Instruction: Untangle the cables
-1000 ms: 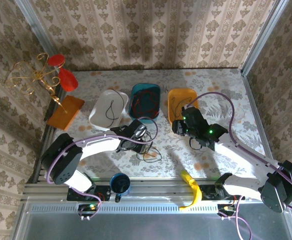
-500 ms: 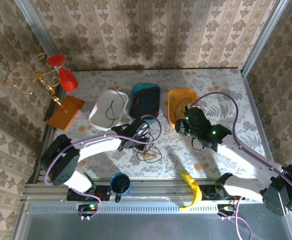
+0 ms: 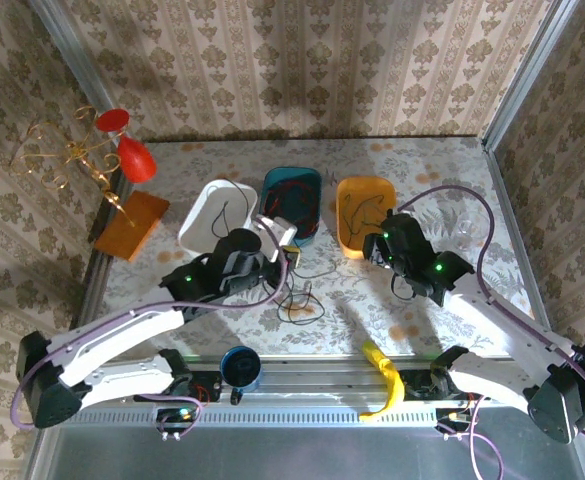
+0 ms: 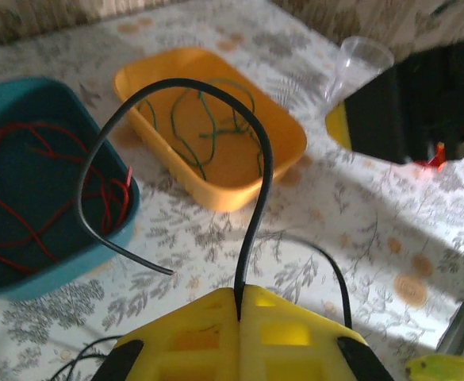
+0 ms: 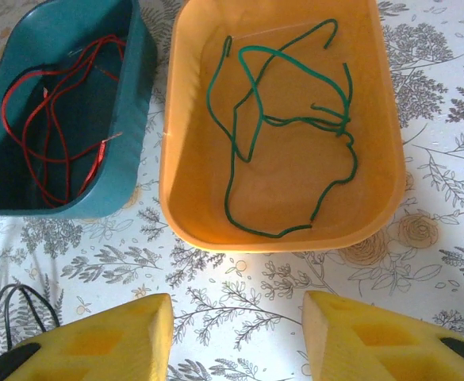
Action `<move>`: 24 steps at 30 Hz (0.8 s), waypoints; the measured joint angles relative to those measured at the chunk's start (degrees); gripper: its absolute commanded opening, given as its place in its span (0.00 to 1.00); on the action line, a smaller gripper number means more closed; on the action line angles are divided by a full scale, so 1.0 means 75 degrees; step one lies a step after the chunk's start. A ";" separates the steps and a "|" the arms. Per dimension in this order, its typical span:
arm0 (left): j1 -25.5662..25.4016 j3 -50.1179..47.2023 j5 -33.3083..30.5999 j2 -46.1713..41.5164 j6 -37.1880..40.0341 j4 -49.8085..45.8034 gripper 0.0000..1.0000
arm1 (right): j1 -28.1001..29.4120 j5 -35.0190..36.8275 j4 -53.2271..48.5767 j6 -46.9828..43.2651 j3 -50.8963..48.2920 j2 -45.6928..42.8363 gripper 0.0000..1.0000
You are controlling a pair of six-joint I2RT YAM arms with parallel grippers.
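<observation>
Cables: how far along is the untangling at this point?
Done: green cable lies in the orange tub, red cable in the teal tub, one black wire in the white tub. In hand: left gripper is shut on a black cable, lifted in an arc. Left: black loops on the table; right gripper open, empty.

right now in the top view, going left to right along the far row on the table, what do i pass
orange board → white tub → teal tub → yellow-orange tub
</observation>
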 measured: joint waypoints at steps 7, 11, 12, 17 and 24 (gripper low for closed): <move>0.0921 -0.0119 -0.0504 -0.1437 -0.0169 0.0029 0.00 | -0.0023 0.0061 -0.0003 0.0055 -0.0015 -0.0079 0.48; 0.2363 -0.0117 -0.0781 -0.1786 -0.0361 -0.0300 0.00 | -0.0023 0.0055 0.0006 0.0052 -0.0015 -0.0079 0.48; 0.2725 -0.0117 -0.0764 -0.1781 -0.0414 -0.0370 0.00 | -0.0023 0.0050 0.0009 0.0052 -0.0015 -0.0076 0.48; 0.4683 -0.0122 -0.0248 -0.1166 -0.0481 -0.0466 0.00 | -0.0023 -0.0099 0.0009 0.0047 -0.0015 -0.0055 0.48; 0.6231 -0.0315 0.0653 0.0836 -0.0425 0.0029 0.00 | -0.0023 -0.0149 0.0006 -0.0041 -0.0015 -0.0047 0.48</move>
